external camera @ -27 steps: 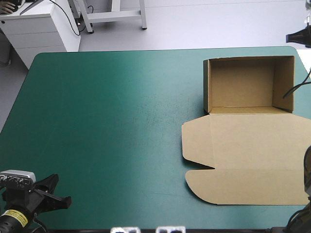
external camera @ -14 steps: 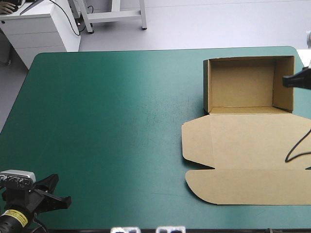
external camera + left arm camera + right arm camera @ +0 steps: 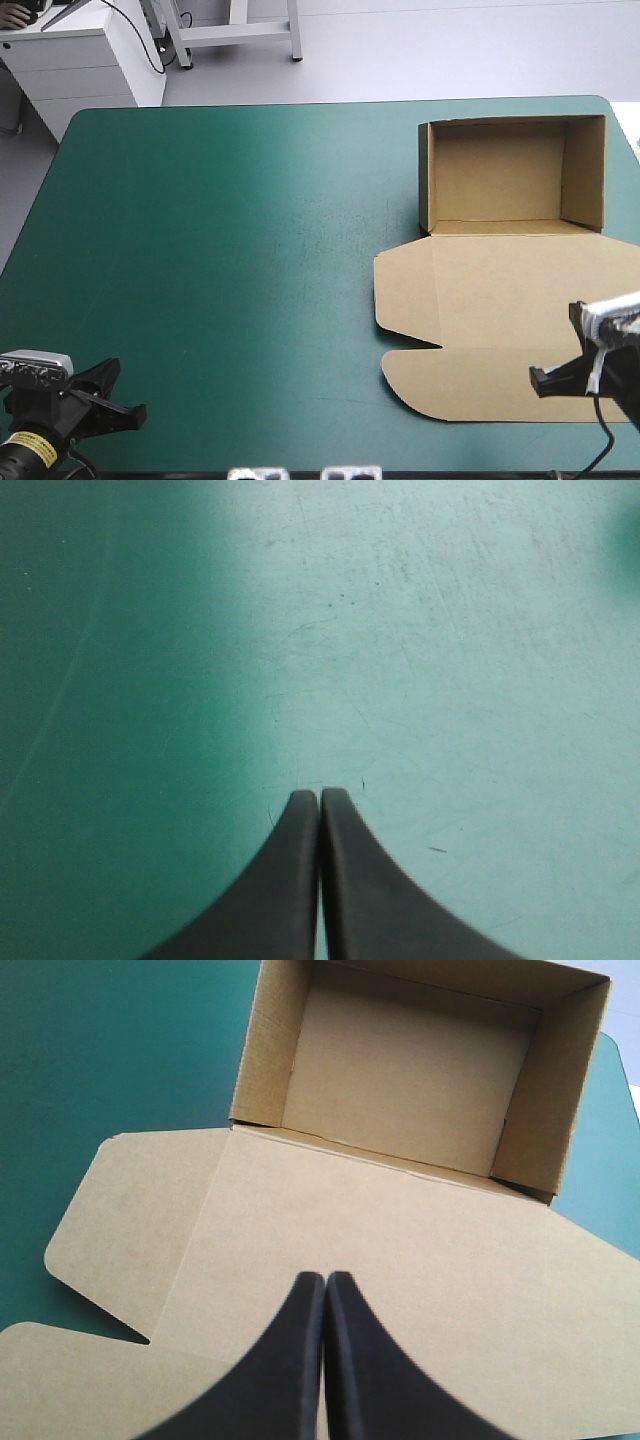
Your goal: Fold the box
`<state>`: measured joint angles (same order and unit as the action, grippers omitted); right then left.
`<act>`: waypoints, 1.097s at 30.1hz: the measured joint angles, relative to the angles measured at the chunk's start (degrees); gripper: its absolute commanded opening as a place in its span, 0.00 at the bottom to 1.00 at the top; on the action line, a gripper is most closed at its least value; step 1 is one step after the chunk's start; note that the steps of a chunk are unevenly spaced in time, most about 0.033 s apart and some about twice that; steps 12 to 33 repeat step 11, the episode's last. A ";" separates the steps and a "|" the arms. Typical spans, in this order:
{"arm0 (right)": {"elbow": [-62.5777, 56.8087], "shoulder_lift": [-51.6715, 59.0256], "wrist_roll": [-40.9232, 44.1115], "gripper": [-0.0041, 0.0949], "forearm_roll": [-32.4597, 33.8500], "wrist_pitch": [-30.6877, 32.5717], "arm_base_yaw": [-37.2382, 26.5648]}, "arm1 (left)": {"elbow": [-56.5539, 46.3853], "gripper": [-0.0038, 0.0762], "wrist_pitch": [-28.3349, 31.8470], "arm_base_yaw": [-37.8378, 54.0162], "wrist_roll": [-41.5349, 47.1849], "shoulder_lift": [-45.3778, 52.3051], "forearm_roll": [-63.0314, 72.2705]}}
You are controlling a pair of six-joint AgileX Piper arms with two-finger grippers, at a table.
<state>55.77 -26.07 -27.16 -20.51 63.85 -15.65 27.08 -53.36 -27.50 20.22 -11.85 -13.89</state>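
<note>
The brown box (image 3: 510,175) stands at the table's far right as an open tray with four raised walls. Its lid (image 3: 500,300) lies flat toward the near edge, with a side flap and a front flap spread out. My right gripper (image 3: 537,380) is shut with nothing in it and hovers over the lid's front flap near the right edge. In the right wrist view its shut gripper (image 3: 324,1278) points across the lid (image 3: 400,1210) at the open tray (image 3: 400,1060). My left gripper (image 3: 135,410) sits shut at the near left corner, far from the box, with only teal-green cover ahead of the gripper (image 3: 320,795).
The teal-green cover (image 3: 220,250) runs from the box to the table's left edge. The lid reaches the table's right edge, and its front flap ends a little short of the near edge.
My right gripper has come from beside the tray's right wall at the far right down to the lid's front flap. The left arm and the box have not moved.
</note>
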 measured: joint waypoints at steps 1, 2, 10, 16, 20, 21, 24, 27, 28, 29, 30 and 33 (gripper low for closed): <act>-2.12 2.19 0.00 0.03 0.00 -0.72 0.00 | 0.00 0.04 0.00 0.00 0.00 0.00 0.00; -3.78 3.86 0.00 0.03 -0.08 -1.52 0.00 | 0.00 0.04 0.00 0.00 0.00 0.00 0.00; -16.97 14.66 -0.14 0.03 -0.15 -6.47 0.18 | 0.00 0.04 0.00 0.00 0.00 0.00 0.00; -18.10 15.21 -0.14 0.03 -0.15 -7.27 0.50 | 0.00 0.04 0.00 0.00 0.00 0.00 0.00; -18.10 15.21 -0.14 0.03 -0.15 -7.27 0.50 | 0.00 0.04 0.00 0.00 0.00 0.00 0.00; -18.10 15.21 -0.14 0.03 -0.15 -7.27 0.50 | 0.00 0.04 0.00 0.00 0.00 0.00 0.00; -18.10 15.21 -0.14 0.03 -0.15 -7.27 0.50 | 0.00 0.04 0.00 0.00 0.00 0.00 0.00; -18.10 15.21 -0.14 0.03 -0.15 -7.27 0.50 | 0.00 0.04 0.00 0.00 0.00 0.00 0.00; -18.10 15.21 -0.14 0.03 -0.15 -7.27 0.50 | 0.00 0.04 0.00 0.00 0.00 0.00 0.00; -18.10 15.21 -0.14 0.03 -0.15 -7.27 0.50 | 0.00 0.04 0.00 0.00 0.00 0.00 0.00; -18.10 15.21 -0.14 0.03 -0.15 -7.27 0.50 | 0.00 0.04 0.00 0.00 0.00 0.00 0.00; -18.10 15.21 -0.14 0.03 -0.15 -7.27 0.50 | 0.00 0.04 0.00 0.00 0.00 0.00 0.00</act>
